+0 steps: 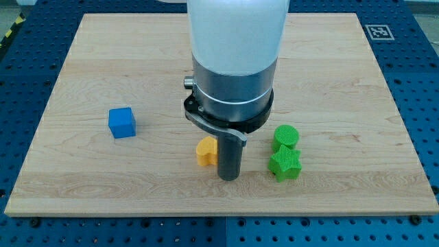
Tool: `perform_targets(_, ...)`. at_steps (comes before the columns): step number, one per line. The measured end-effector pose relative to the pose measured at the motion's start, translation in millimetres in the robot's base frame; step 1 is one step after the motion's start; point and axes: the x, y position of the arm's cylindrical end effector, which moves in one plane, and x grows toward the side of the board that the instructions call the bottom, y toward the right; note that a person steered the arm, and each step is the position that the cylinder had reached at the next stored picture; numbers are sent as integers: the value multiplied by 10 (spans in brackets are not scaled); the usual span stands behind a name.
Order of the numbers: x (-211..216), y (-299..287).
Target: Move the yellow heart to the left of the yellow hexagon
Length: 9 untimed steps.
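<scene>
A yellow block (205, 151) lies near the view's bottom centre of the wooden board (96, 82). Its right side is hidden behind my rod, but its rounded lobes show that it is the heart. My tip (228, 177) is on the board just right of and slightly below this yellow block, touching or almost touching it. No second yellow block shows. The arm's wide grey and white body hides the board behind it.
A blue cube (122, 123) sits at the view's left. A green cylinder (286, 136) and a green star-like block (285, 165) sit together right of my tip. The board's bottom edge is close below.
</scene>
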Motion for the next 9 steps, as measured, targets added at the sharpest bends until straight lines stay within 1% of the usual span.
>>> perform_targets(2,-57,-121)
perform_targets(3,-243,-205)
perform_targets(4,-247,-181)
perform_targets(6,-672,-327)
perform_targets(8,-585,-715)
perform_targets(9,-820,-773)
